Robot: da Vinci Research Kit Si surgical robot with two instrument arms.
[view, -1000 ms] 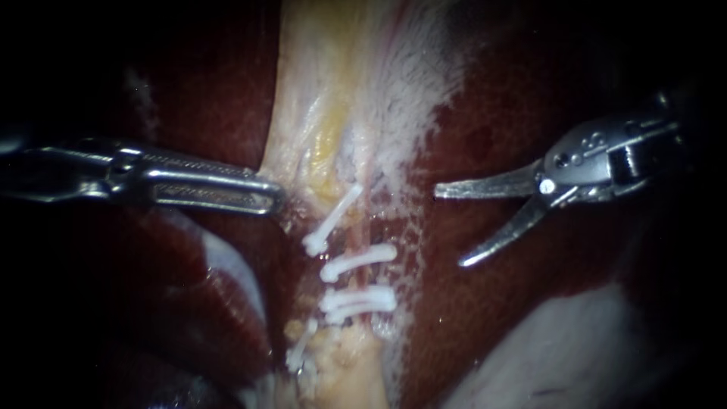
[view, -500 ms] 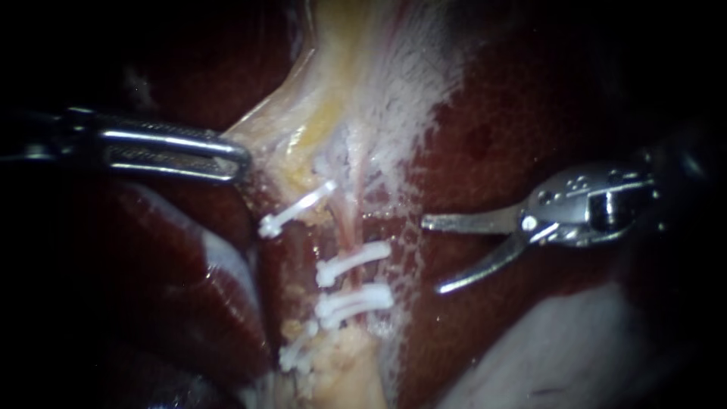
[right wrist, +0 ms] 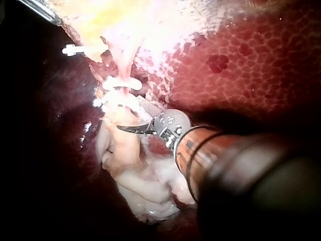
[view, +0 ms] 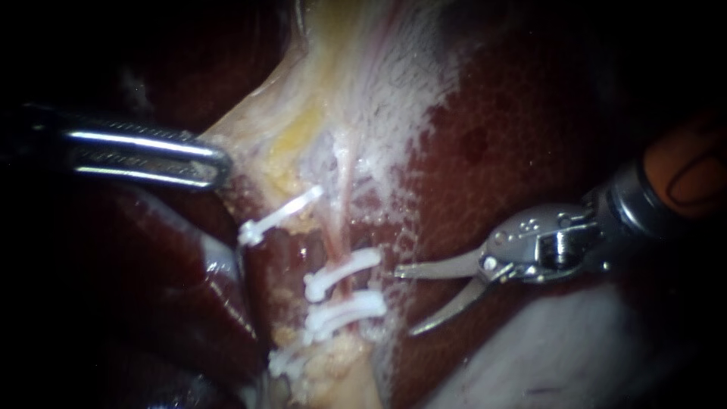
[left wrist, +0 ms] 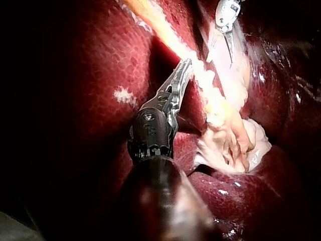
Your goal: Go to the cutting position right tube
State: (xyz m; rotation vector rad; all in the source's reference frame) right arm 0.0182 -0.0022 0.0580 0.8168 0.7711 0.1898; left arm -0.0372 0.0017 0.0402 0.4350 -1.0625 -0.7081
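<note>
My right instrument [view: 405,301] comes in from the right with its two slim, curved steel blades parted as open jaws, gripping nothing. The upper tip lies just right of the white plastic clips [view: 342,271] on the right tube [view: 338,223], a thin pink strand running down the pale band [view: 363,91] of fibrous, yellowish tissue. My left instrument [view: 218,163] has its long grooved jaws clamped on that band's left edge. Glossy, mottled dark-red liver [view: 515,151] lies on either side.

Shiny metal right instrument [view: 405,301], matt white plastic clips [view: 344,266], liver [view: 485,151] wet & glossy.
</note>
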